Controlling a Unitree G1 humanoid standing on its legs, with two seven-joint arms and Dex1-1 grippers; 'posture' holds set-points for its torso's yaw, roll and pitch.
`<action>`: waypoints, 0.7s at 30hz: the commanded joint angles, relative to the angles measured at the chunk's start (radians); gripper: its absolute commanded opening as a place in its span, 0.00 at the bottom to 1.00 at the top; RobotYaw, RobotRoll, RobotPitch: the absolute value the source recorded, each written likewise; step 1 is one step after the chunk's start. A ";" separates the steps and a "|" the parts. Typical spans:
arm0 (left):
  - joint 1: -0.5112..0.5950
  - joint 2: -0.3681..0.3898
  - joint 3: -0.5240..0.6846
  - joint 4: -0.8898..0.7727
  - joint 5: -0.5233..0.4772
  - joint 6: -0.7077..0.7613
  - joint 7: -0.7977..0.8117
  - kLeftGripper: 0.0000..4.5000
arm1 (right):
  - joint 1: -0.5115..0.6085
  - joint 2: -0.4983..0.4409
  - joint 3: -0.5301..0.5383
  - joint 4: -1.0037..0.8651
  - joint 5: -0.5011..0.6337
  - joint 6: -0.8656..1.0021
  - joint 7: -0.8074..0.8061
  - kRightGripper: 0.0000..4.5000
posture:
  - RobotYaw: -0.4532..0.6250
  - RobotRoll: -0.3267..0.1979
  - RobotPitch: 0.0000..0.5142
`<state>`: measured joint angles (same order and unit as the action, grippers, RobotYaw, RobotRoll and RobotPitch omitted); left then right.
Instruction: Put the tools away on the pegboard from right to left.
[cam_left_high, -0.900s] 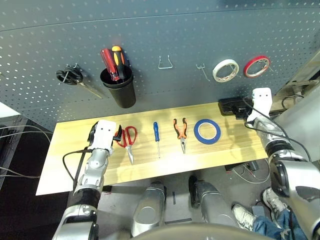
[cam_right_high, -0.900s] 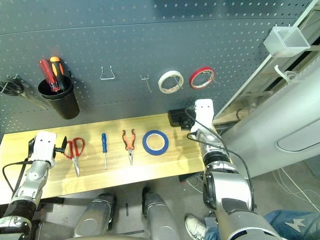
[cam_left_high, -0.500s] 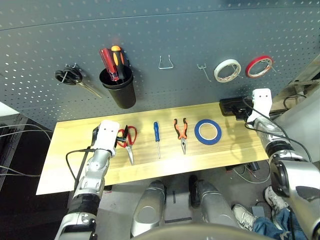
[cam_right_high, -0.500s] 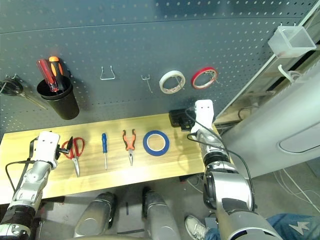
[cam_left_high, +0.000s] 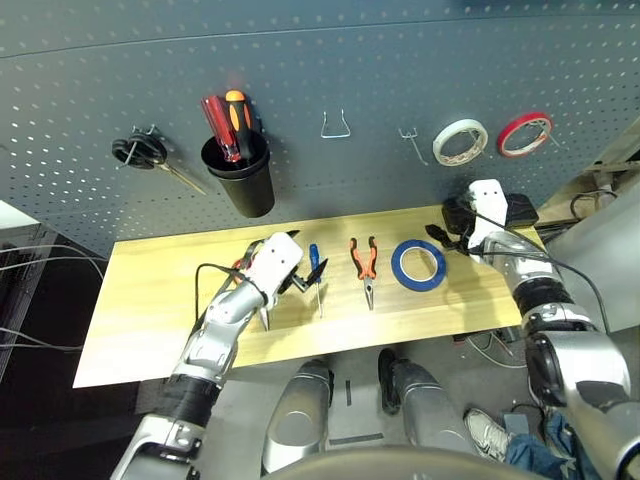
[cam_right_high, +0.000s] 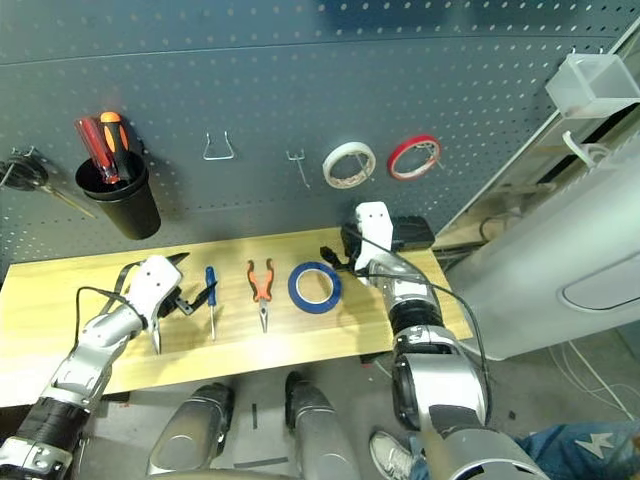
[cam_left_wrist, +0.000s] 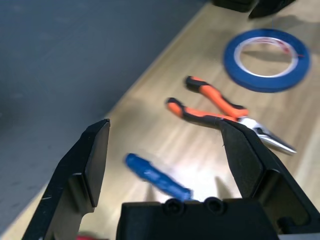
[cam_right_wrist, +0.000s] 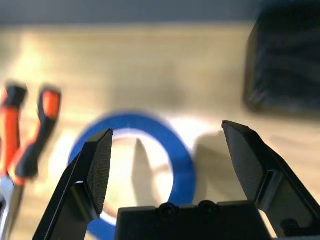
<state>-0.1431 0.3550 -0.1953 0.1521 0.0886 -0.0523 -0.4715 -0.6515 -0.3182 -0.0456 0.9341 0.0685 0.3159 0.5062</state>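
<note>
The blue tape ring lies flat on the desk right of the picture's centre, and just left of it the orange-and-black-handled pliers lie with handles slightly spread toward the top of the frame and silver nose pointing down. Near the middle, the small blue-handled screwdriver lies with its handle up the frame and its thin shaft pointing down, while left of it the red-handled scissors lie mostly hidden, their silver blades pointing down the frame. Behind them, the dark grey-blue pegboard, dotted with small holes, spans the upper frame.
</note>
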 joint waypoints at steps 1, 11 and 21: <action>0.028 -0.006 -0.045 -0.052 0.025 0.040 -0.019 0.99 | 0.030 -0.001 0.024 0.010 -0.024 0.019 -0.002 1.00 | 0.64 0.62 0.58; 0.063 0.014 -0.128 -0.136 0.011 0.076 -0.140 1.00 | 0.014 0.009 0.062 0.111 -0.097 0.027 -0.087 0.86 | 0.66 0.62 0.62; 0.014 0.000 -0.083 -0.067 -0.003 -0.006 -0.117 1.00 | 0.026 -0.005 0.076 0.009 -0.111 0.002 -0.100 0.16 | 0.62 0.62 0.49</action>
<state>-0.1376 0.3557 -0.2838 0.0556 0.0854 -0.0304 -0.5958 -0.6593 -0.3207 0.0179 0.9582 -0.0319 0.3211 0.4092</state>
